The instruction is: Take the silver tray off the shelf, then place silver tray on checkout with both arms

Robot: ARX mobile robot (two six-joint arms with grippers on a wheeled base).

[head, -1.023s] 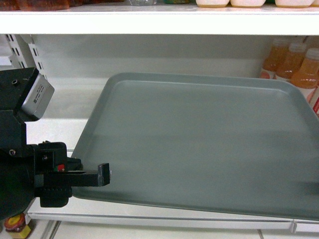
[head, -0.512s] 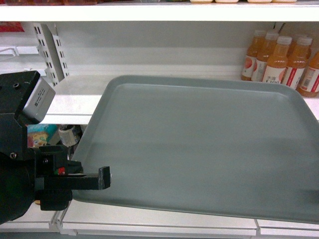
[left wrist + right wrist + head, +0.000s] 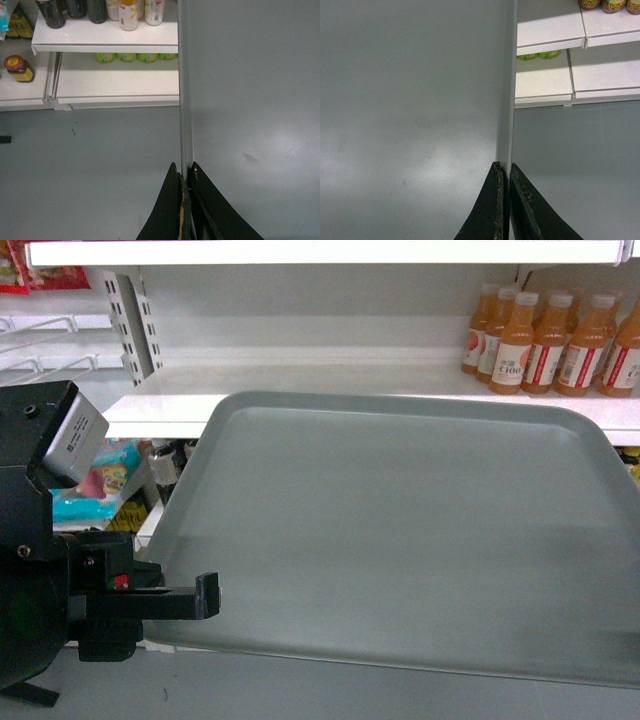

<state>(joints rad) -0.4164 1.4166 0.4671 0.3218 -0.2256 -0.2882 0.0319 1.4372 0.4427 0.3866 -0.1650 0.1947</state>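
Hanging in mid-air, the tray is clear of the shelf, its far edge near the shelf's front lip and only grey floor below its near edge. Nothing carries it but two thin pinches, and that's the danger. The left gripper has its fingers pressed together on the rim of the tray's left edge; the left wrist view shows the rim running straight into the narrow slot between the black fingers. The right gripper does the same on the right edge, clamped on the rim. In the head view only the left gripper shows, at the near left corner; the right one is out of frame there.

So what could go wrong? The grips look shallow, rim only, on a broad flat sheet. If one arm travels faster than the other, or the base turns sharply, the tray could twist and slide out of a pinch, then drop to the floor. If the arms drift apart, a rim could pull free; if they squeeze inward, the tray might bow. The bottles at the shelf's back right are well apart from the tray. The checkout isn't in any view, so the carry is likely not finished.
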